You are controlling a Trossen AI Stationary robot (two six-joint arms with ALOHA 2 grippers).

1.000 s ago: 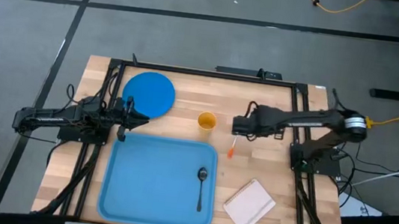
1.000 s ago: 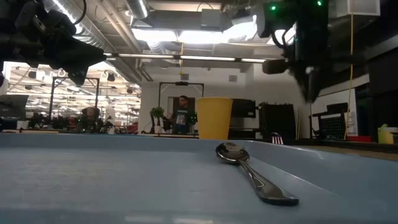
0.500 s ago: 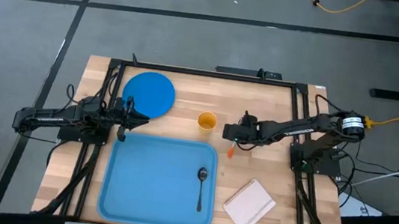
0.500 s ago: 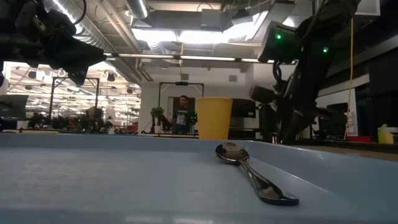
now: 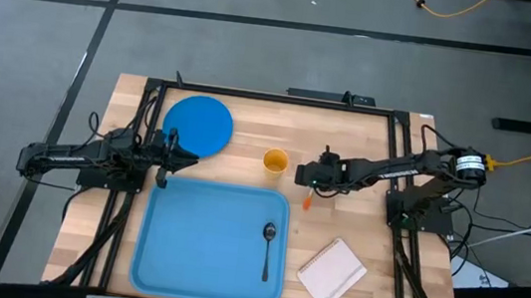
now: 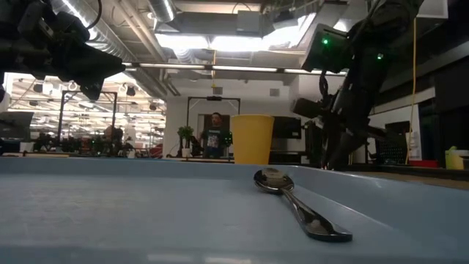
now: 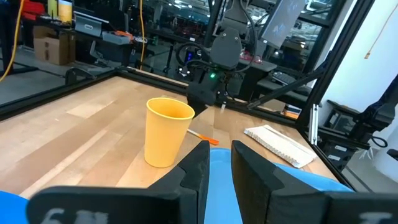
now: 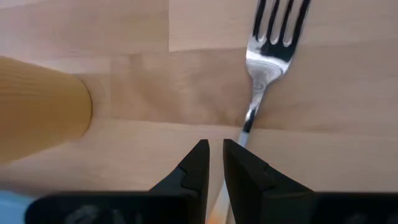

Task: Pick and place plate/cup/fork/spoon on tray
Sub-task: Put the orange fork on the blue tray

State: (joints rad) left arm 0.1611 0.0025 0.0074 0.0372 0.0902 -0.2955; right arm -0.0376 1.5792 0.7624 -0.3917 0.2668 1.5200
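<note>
**Right gripper low over the fork, with the cup close by**

The right gripper sits low over the slim fork with silver metal tines and an orange handle tip, which lies on the wooden table between the small round orange-yellow cup and the white rectangular pad, just off the right rim of the large light-blue rectangular plastic tray. In the right wrist view its fingers stand narrow, with only a slim gap, and the fork's neck runs just beside that gap; whether they grip it I cannot tell.

The likely risk is a miss: with so slight a gap, the fingers may close beside the thin handle or push it flat across the wood. The cup stands near enough that a sideways slip could tip it.

Room is ample on the tray: only the slim dark spoon lies there, near the right rim. The flat round blue plate rests near the table's far left corner, untouched. The left gripper waits just beside the plate, off the tray's far left corner, fingers narrowly parted and empty.
</note>
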